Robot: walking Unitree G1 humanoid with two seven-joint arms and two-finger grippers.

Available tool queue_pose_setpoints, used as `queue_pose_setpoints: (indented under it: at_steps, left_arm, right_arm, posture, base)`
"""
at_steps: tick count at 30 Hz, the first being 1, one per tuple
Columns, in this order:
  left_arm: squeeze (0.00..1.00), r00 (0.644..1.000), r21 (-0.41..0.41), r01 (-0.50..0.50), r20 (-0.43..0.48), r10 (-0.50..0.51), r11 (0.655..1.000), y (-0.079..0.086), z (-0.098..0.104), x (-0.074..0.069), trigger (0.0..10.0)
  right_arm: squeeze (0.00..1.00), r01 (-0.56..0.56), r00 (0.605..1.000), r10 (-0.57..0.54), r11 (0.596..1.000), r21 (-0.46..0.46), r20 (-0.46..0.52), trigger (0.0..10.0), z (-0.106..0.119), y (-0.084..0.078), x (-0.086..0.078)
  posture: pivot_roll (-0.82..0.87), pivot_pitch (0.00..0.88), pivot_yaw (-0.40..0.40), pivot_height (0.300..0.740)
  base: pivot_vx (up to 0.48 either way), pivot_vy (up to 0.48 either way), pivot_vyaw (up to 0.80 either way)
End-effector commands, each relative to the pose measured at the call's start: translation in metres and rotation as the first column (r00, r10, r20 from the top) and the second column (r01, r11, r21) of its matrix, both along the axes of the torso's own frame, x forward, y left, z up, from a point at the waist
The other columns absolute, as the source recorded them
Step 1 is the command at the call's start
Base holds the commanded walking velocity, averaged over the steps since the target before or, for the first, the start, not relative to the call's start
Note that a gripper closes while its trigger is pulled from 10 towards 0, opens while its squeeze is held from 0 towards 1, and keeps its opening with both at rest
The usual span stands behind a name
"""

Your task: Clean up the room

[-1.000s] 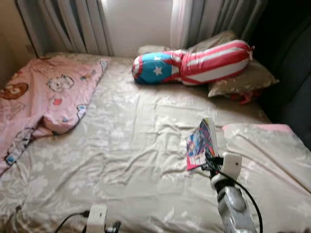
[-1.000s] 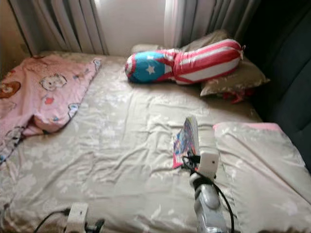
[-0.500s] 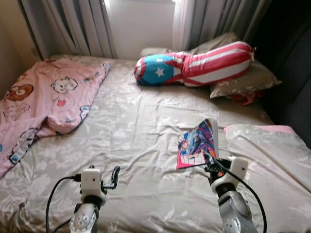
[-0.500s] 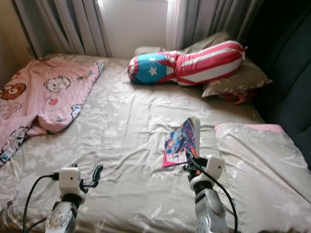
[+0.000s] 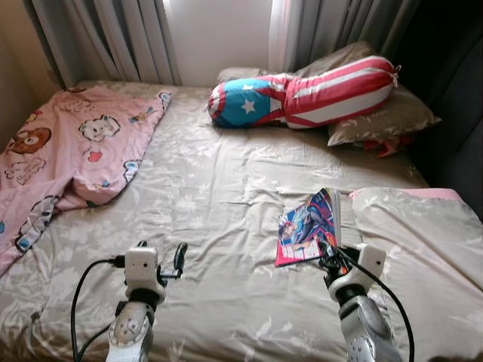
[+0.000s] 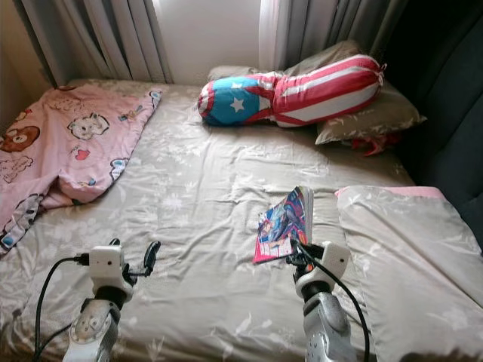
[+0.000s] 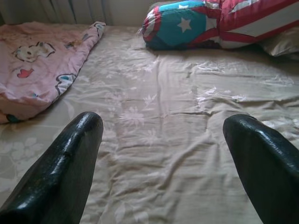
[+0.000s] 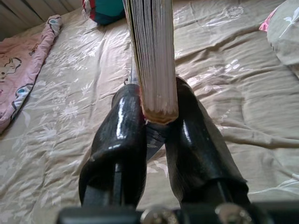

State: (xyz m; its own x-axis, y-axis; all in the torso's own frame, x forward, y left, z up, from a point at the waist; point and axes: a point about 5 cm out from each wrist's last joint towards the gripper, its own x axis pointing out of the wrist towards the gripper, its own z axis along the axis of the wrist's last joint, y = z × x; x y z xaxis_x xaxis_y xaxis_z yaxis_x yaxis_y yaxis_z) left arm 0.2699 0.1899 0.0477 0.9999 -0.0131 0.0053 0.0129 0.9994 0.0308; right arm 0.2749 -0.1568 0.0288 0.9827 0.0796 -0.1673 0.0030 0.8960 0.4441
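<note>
Pink cartoon blanket (image 5: pixel 68 154) bunched along the bed's left edge, reaching up to the curtains (image 5: pixel 113 38) at the head; beige floral sheet (image 5: pixel 219 188) is wide open bare room across the middle. Left gripper (image 7: pixel 161 154) hovers high over the near left part of the sheet, fingers (image 7: pixel 60 172) spread wide, nothing between them. Star-and-stripes bolster (image 5: pixel 302 90) lies crosswise at the head of the bed, blue star end to the left, resting on a beige pillow (image 5: pixel 385 121) at the far right. Right gripper (image 8: pixel 154 123) is over the near right part of the bed, fingers (image 8: pixel 119 140) clamped on the lower edge of a colourful book (image 5: pixel 309 226); book held up on edge, tilted, cover facing left, long axis running away from the robot toward the bolster, page block visible between the pads in the right wrist view. Just right of the book a second beige pillow (image 5: pixel 423 241) with pink trim fills the right edge, dark wall (image 5: pixel 453 113) beyond it
</note>
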Motion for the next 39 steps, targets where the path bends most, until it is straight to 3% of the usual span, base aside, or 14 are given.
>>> queue_pose_setpoints:
  at_steps: [1,21,26,39]
  left_arm:
    - [0.0,1.0,-0.023,-0.001,-0.011,0.001,1.0,-0.003,0.001,0.0,10.0]
    - [0.0,0.999,-0.037,0.009,-0.035,-0.01,0.999,-0.006,0.002,-0.004,10.0]
    - [0.0,0.999,-0.037,0.013,-0.05,-0.015,0.999,-0.005,-0.001,-0.005,10.0]
    - [0.0,0.998,-0.056,0.029,-0.049,-0.031,0.998,-0.009,0.0,-0.002,10.0]
  right_arm:
    - [0.0,0.011,0.999,-0.011,1.0,0.01,0.052,10.0,0.009,0.001,0.005]
    - [0.0,0.012,0.999,-0.011,0.999,-0.036,0.049,10.0,0.009,0.003,0.009]
    - [0.0,0.012,1.0,-0.012,0.997,-0.072,-0.006,10.0,0.003,0.002,0.011]
    - [0.0,0.025,0.999,-0.023,0.998,-0.06,0.03,10.0,0.008,-0.001,0.017]
  posture:
    - [-0.09,0.074,-0.039,0.681]
    - [-0.07,0.083,-0.037,0.663]
    - [-0.07,0.084,-0.036,0.653]
    - [-0.06,0.083,-0.035,0.648]
  base:
    - [0.0,0.0,0.0]
    - [0.0,0.0,0.0]
    - [0.0,0.0,0.0]
    - [0.0,0.0,0.0]
